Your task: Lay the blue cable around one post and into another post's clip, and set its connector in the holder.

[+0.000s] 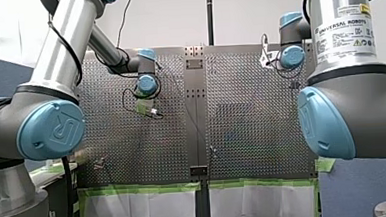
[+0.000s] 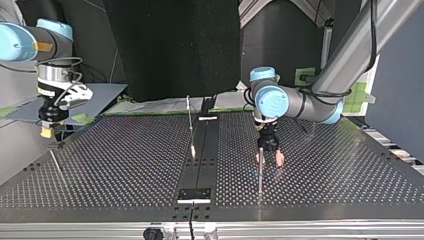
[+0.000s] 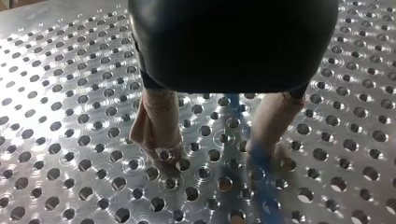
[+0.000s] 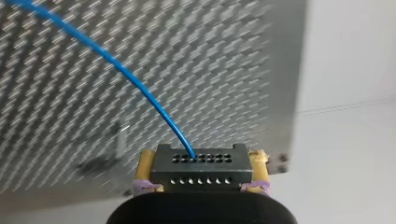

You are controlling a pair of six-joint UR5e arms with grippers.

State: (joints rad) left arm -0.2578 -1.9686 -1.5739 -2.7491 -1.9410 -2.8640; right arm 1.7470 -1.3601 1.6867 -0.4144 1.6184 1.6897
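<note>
Blue cable (image 4: 140, 88), a single strand, ran from one black connector (image 4: 201, 161) out ahead over the perforated desk (image 3: 60, 140). My right gripper (image 4: 200, 175) held that connector clamped between its two yellow pads. My left gripper (image 3: 210, 154) had both beige-padded fingers (image 3: 159, 126) spread apart, tips down at the desk, just beside a post (image 2: 260, 172). I counted three thin posts in the top view. One label (image 1: 342, 28) on my right arm read "UNIVERSAL ROBOTS".

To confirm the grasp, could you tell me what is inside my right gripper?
A dark connector between yellow pads, blue cable leaving one hole; my right gripper hides its underside.
</note>
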